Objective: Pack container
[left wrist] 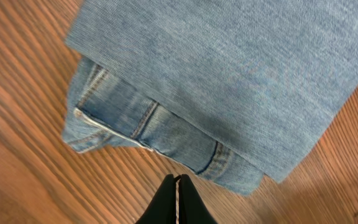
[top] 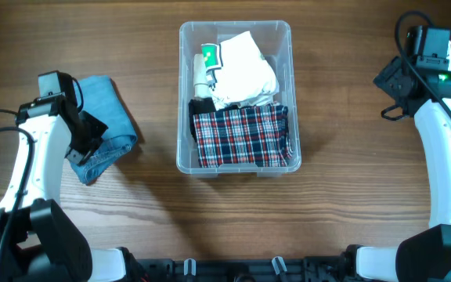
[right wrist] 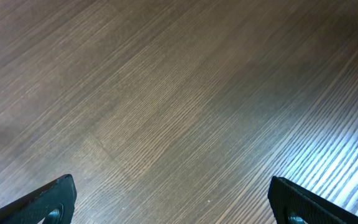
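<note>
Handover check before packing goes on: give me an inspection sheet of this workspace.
Surface: wooden table, bare wood under the right wrist.
Job's things: clear container mid-table, holding a plaid cloth, a white cloth and a green-and-white item; folded jeans lie outside it on the left arm's side.
Clutter: nothing seen.
Grippers: left gripper shut, empty, tips at the jeans' edge; right gripper open, empty, over bare table.
Cables: left arm cable and right arm cable, both black and away from the container.
Surroundings: nothing seen beyond the table.
</note>
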Robot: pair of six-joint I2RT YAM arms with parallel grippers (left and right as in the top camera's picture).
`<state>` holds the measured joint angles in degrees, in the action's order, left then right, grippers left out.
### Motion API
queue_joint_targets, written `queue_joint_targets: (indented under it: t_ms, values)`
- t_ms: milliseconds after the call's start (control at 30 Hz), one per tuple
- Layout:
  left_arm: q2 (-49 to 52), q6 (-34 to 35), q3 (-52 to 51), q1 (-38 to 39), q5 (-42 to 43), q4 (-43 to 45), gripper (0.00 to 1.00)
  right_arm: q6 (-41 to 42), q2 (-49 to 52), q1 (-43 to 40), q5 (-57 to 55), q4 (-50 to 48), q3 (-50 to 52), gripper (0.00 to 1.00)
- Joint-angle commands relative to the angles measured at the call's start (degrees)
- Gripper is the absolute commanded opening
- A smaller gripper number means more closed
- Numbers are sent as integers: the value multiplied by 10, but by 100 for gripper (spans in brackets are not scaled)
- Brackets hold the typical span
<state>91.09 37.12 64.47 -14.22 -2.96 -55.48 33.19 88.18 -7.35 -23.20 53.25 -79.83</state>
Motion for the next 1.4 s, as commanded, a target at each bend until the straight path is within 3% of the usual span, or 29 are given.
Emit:
queue_joint_targets:
  t_ms: [0,433,967,1300,1367]
  values:
    - [23,-7,0,0,19,6,4,2,5,-3,-7,-1,6,100]
    - [104,-7,-1,0,13,4,4,2,5,-3,-7,-2,6,100]
    - [121,-7,-1,-58,-157,48,8,2,5,-3,-7,-1,6,100]
    - [121,-12,-1,-76,-160,100,8,2,5,-3,-7,-1,6,100]
    - [118,-41,0,-74,-157,98,12,2,5,-3,-7,-1,6,100]
